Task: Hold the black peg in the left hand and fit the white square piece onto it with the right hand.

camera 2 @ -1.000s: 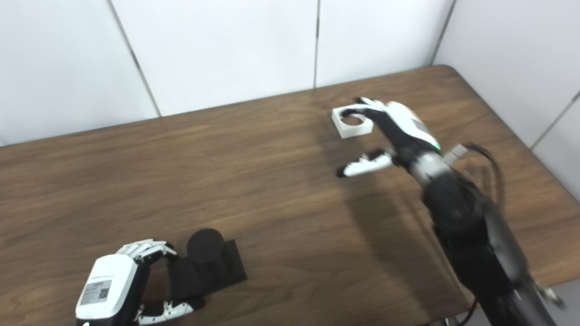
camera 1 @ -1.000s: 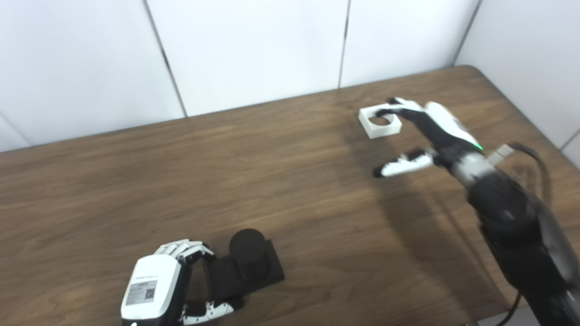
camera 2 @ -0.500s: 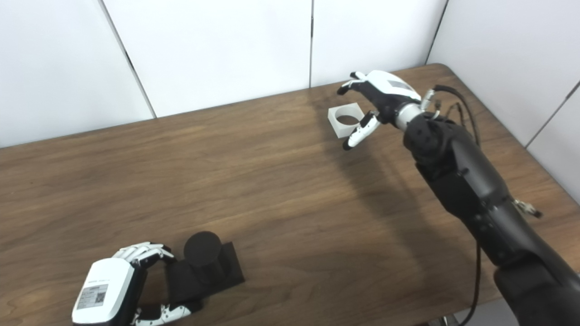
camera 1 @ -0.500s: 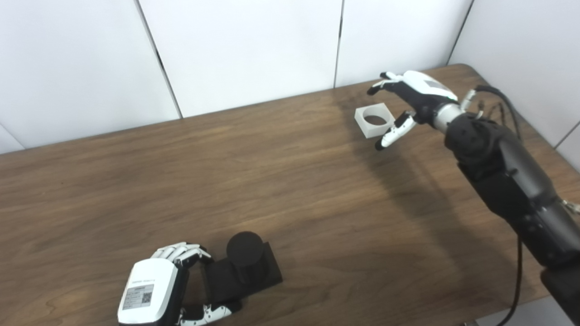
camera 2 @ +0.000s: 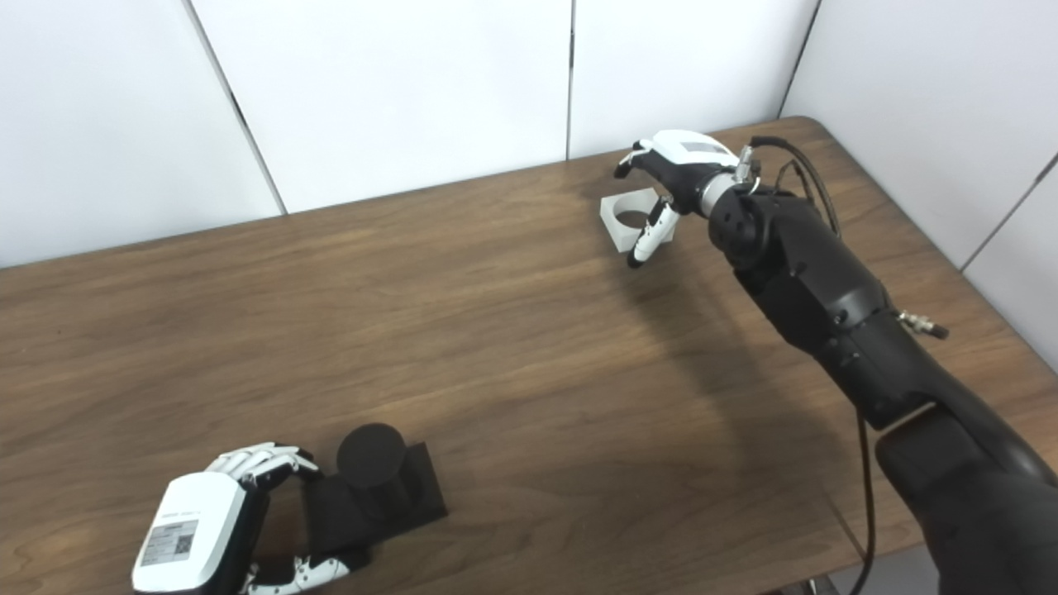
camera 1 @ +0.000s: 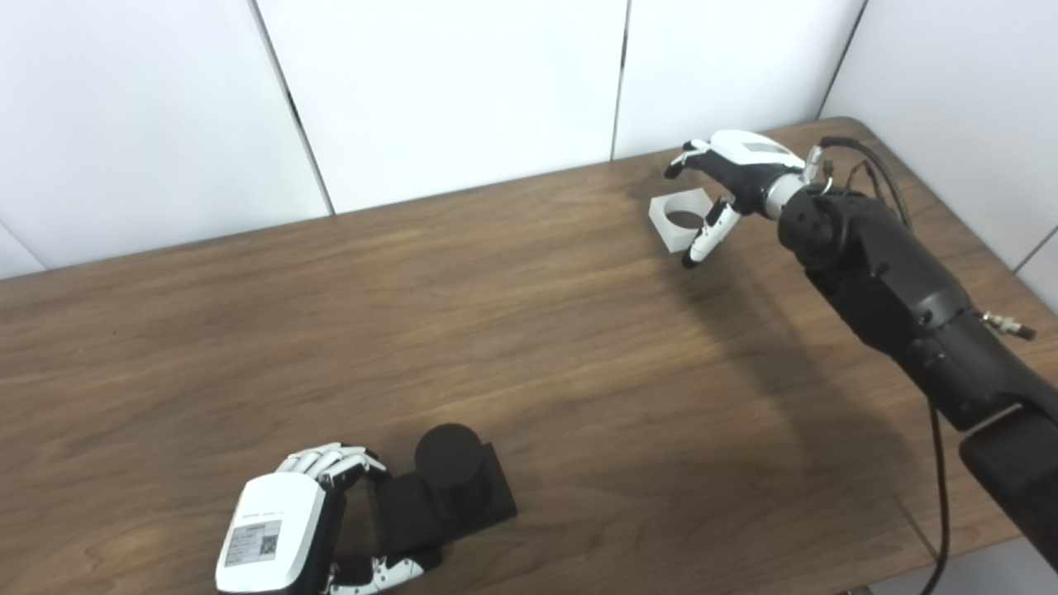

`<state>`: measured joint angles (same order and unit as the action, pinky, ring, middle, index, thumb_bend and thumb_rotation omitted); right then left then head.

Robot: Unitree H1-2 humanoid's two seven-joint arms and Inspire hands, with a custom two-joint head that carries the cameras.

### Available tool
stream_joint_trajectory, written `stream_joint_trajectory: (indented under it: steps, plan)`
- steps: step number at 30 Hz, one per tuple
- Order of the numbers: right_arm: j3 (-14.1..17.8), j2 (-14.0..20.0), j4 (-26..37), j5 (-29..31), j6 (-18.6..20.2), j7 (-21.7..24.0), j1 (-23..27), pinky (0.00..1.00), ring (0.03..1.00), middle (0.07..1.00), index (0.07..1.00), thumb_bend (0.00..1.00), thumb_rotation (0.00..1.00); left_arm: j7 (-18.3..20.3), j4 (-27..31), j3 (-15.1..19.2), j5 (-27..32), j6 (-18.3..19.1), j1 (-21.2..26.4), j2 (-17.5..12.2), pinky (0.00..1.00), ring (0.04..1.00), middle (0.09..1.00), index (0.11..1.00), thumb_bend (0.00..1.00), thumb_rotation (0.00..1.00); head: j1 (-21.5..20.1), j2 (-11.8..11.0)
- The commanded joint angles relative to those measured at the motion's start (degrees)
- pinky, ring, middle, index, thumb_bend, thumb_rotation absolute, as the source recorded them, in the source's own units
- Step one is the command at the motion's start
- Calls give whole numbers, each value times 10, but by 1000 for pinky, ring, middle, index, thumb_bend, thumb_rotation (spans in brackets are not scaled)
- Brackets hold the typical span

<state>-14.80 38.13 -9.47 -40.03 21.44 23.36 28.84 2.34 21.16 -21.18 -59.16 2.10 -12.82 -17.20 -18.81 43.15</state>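
The right hand [camera 1: 736,178] has been drawn closer over the white square plastic piece with a round hole [camera 1: 679,218], fingers apart, ungrasped; the black cylindrical peg on its square base [camera 1: 446,487] is kept clamped by the left hand [camera 1: 285,537].

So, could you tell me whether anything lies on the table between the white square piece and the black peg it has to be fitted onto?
Nothing visible does. Only bare table lies between the white square piece, under the open right hand, and the black peg, whose base the left hand grips.
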Motion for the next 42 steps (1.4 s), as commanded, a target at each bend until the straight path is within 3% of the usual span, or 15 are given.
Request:
stream_joint_trajectory:
  steps: [1, 11, 22, 23, 26, 28, 38, 42]
  plan:
    - [2, 16, 0, -13, -20, -14, 39, 1000, 1000, 981, 828, 918, 151, 37, -9, -6, -21, 6, -22, -13, 786, 782, 721, 486, 522, 54, 0, 1]
    - [-35, 26, -59, -39, -31, 0, 67, 1000, 1000, 968, 803, 910, 175, 39, 0, -7, -23, 4, -25, -9, 783, 777, 716, 486, 522, 53, 4, 6]
    - [-58, 30, -107, -52, -58, -9, 82, 1000, 999, 900, 679, 858, 139, 43, 10, -6, -27, 9, -26, 0, 777, 777, 716, 486, 522, 53, 9, 7]
    - [-57, 30, -108, -50, -61, -12, 81, 1000, 992, 884, 637, 846, 110, 44, 10, -6, -28, 9, -27, 1, 777, 779, 717, 486, 522, 53, 9, 7]
    - [-50, 27, -118, -43, -80, -34, 78, 1000, 972, 847, 516, 591, 126, 42, 10, -5, -30, 10, -27, 4, 772, 779, 717, 486, 522, 53, 10, 7]
    - [-52, 28, -125, -49, -94, -52, 76, 985, 937, 810, 494, 541, 128, 41, 10, -5, -31, 9, -26, 5, 770, 779, 717, 486, 522, 53, 10, 6]
    - [-45, 29, -118, -50, -135, -96, 61, 953, 886, 760, 484, 520, 121, 39, 8, -7, -34, 9, -24, 10, 762, 779, 714, 486, 522, 52, 19, 4]
    - [-35, 32, -55, -47, -138, -82, 45, 955, 887, 754, 484, 520, 123, 44, 10, -9, -40, 13, -24, 15, 766, 781, 716, 486, 522, 53, 37, 7]
